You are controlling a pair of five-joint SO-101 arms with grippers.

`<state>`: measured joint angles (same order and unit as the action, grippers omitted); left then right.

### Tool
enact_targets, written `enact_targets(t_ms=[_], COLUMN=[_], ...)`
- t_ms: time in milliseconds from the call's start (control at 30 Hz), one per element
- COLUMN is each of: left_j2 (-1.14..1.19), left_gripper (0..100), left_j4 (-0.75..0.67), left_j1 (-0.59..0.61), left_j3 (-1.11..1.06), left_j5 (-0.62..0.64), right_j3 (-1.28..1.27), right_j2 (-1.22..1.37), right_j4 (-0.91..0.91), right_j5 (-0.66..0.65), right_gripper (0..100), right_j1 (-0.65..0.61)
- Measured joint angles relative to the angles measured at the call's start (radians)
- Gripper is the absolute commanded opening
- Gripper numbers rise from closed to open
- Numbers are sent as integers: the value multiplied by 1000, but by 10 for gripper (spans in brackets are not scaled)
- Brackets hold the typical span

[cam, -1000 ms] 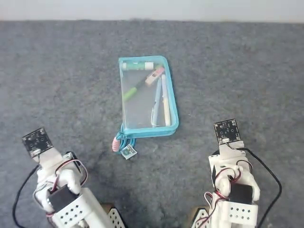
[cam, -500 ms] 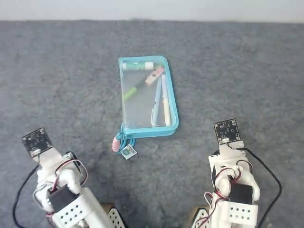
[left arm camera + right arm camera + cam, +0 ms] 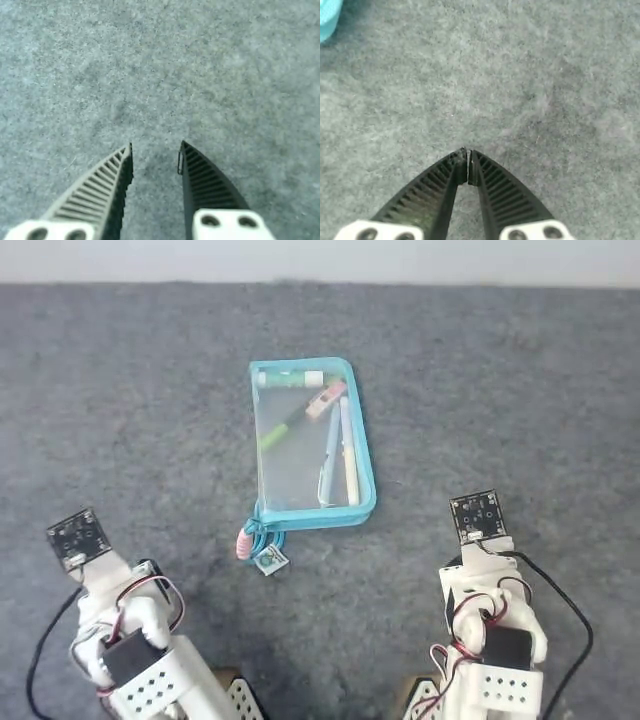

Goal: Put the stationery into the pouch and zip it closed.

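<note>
Your pouch (image 3: 268, 465) lies flat on the grey felt (image 3: 500, 390), with the pens (image 3: 350, 465) inside it and its zip pull (image 3: 262, 545) at the corner nearest the arms. Your left gripper (image 3: 155, 150) sits well apart from the pouch, jaws a little apart and empty. Your right gripper (image 3: 468, 155) rests nearer the pouch, tips pressed together on nothing.

Surface: grey felt-like mat (image 3: 140, 390), fuzzy and mottled, spreading across the high view from the 6 o'clock edge nearly to 12 o'clock.
Texture: short fibres with lighter and darker flecks.
Background: pale strip (image 3: 320, 260) along the 12 o'clock edge, meeting the mat in a straight line.
</note>
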<state>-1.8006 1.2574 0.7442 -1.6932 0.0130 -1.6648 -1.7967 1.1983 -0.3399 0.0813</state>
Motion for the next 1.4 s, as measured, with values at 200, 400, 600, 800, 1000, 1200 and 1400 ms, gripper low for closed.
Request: enact_targets(t_ms=[200,400,600,800,1000,1200,1400], left_j2=[0,0,0,0,0,0,0], left_gripper=[144,144,144,144,144,144,144], left_j4=[0,0,0,0,0,0,0], left_j1=[0,0,0,0,-77,-539,-710], left_j3=[0,0,0,0,0,0,0], left_j5=[0,0,0,0,2,2,2], right_j3=[0,0,0,0,0,0,0], right_j2=[0,0,0,0,0,0,0], right_j4=[0,0,0,0,0,0,0], right_j5=[0,0,0,0,0,0,0], right_gripper=[6,6,6,6,6,6,6], right_j1=[0,0,0,0,0,0,0])
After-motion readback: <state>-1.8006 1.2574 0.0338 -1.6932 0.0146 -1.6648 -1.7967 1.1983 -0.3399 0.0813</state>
